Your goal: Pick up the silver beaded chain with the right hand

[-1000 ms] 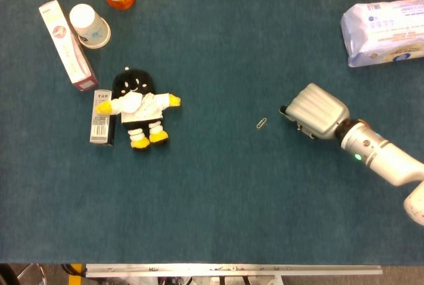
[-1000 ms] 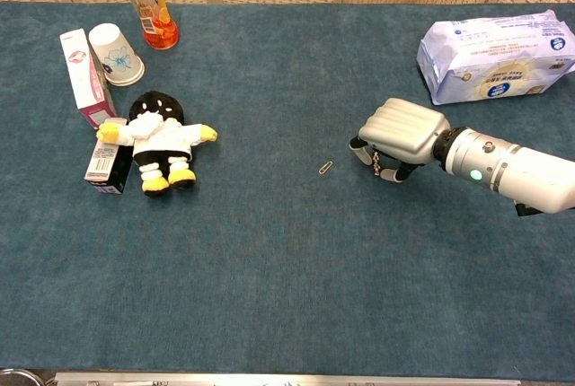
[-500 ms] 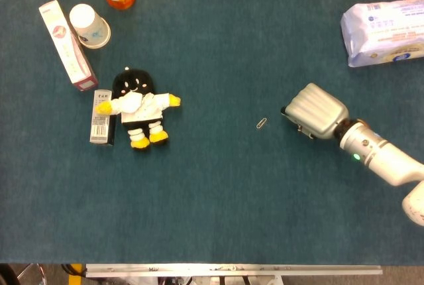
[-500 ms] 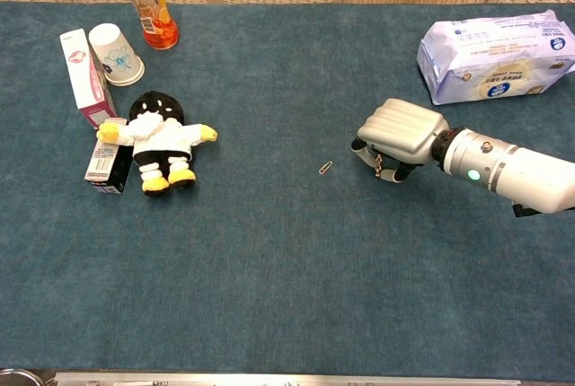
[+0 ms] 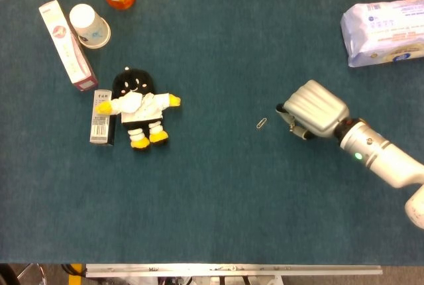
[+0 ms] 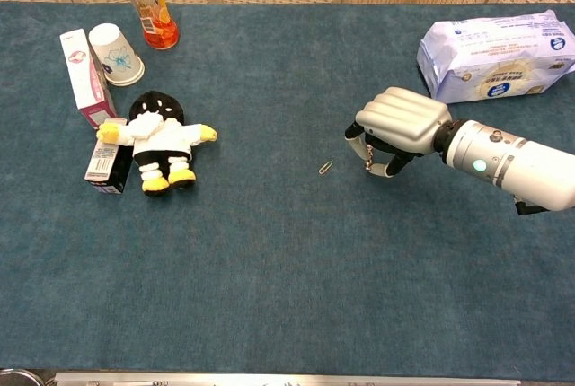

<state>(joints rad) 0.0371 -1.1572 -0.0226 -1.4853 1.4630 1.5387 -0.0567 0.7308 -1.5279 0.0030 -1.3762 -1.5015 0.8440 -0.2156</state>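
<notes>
My right hand [image 6: 400, 126] hangs a little above the blue cloth at the right of centre, fingers curled down and in. A short piece of the silver beaded chain [image 6: 367, 162] dangles from under those fingers; the hand hides the remainder. From the head view the same hand [image 5: 313, 109] shows as a closed fist, and the chain is too small to make out there. My left hand is in neither view.
A small paperclip [image 6: 325, 168] lies just left of the hand. A white tissue pack [image 6: 494, 56] sits at the far right. At the left are a plush doll [image 6: 157, 139], a small box [image 6: 106, 163], a pink carton [image 6: 83, 76], a paper cup [image 6: 115, 54] and an orange bottle [image 6: 151, 4].
My right hand has risen slightly and shifted a little left and away, fingers still curled, with the chain end hanging off the cloth.
</notes>
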